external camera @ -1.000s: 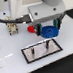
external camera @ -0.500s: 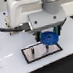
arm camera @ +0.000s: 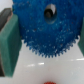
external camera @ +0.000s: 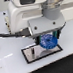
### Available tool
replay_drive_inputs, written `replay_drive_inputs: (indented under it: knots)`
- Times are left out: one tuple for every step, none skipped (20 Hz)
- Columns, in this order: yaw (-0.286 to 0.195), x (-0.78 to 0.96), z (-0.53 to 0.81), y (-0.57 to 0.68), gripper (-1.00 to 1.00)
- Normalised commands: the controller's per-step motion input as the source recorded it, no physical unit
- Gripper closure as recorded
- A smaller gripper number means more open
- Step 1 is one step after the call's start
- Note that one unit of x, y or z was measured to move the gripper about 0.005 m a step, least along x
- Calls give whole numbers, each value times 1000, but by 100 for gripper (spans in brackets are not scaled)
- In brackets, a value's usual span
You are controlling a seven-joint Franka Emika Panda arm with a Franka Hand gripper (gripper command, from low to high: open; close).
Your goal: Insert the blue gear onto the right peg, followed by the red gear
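Note:
My gripper (external camera: 47, 39) is shut on the blue gear (external camera: 48, 42) and holds it just above the right part of the grey plate with a black border (external camera: 31, 53). In the wrist view the blue gear (arm camera: 47, 30) fills the middle, with its centre hole facing the camera, and a green finger pad (arm camera: 10, 40) presses its side. The right peg is hidden behind the gear and the hand. Only a red sliver of the red gear (arm camera: 49, 81) shows at the edge of the wrist view. It is out of sight in the exterior view.
The white arm body (external camera: 29, 15) fills the upper part of the exterior view, with a black cable (external camera: 6, 34) hanging at the exterior view's left. The plate lies on a white table (external camera: 13, 67).
The gripper has come down with the blue gear, from above the plate to just over its right part.

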Motion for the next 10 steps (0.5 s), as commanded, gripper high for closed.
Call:
replay_drive_inputs:
  knots:
    - [0, 0, 234, 0, 100]
    - [0, -11, 349, 23, 100]
    - [0, -29, 397, 26, 100]
    - [0, -17, 380, 37, 100]
    - [0, -20, 226, 51, 100]
    - [0, -105, 425, 141, 100]
    - [0, 23, 240, -8, 100]
    - [0, 51, 40, -151, 100]
    - [0, 186, -145, -160, 100]
    - [0, 195, 99, -252, 100]
